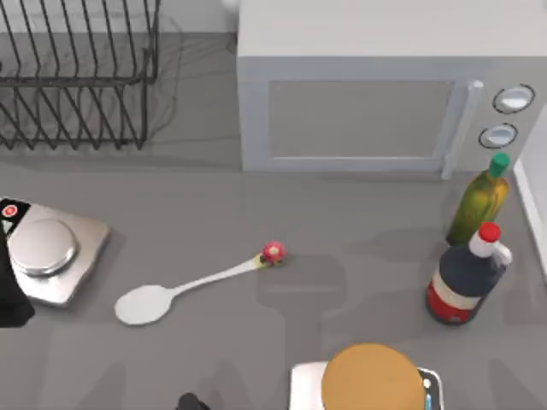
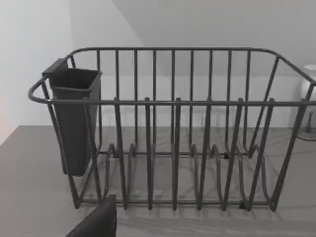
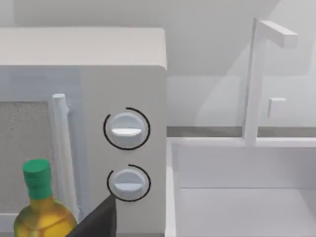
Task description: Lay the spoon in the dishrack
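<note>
The white spoon [image 1: 201,282] lies flat on the grey table left of centre. Its oval bowl points to the front left and its red-pink knob to the right. The black wire dishrack [image 1: 77,81] stands at the back left, well apart from the spoon. In the left wrist view the dishrack [image 2: 173,102] is seen from the side, with a dark cup hung on one end. A dark part of my left gripper [image 2: 96,222] shows at that view's edge. A dark part of my right gripper [image 3: 98,219] faces the microwave's knobs. Neither gripper is near the spoon.
A grey microwave [image 1: 376,102] stands at the back. A steel kitchen scale [image 1: 47,252] sits left of the spoon. A green-capped oil bottle [image 1: 480,201] and a dark red-capped bottle [image 1: 466,278] stand at the right. A kitchen scale with a round brown plate [image 1: 372,380] is at the front. A white sink [image 3: 247,197] lies to the right of the microwave.
</note>
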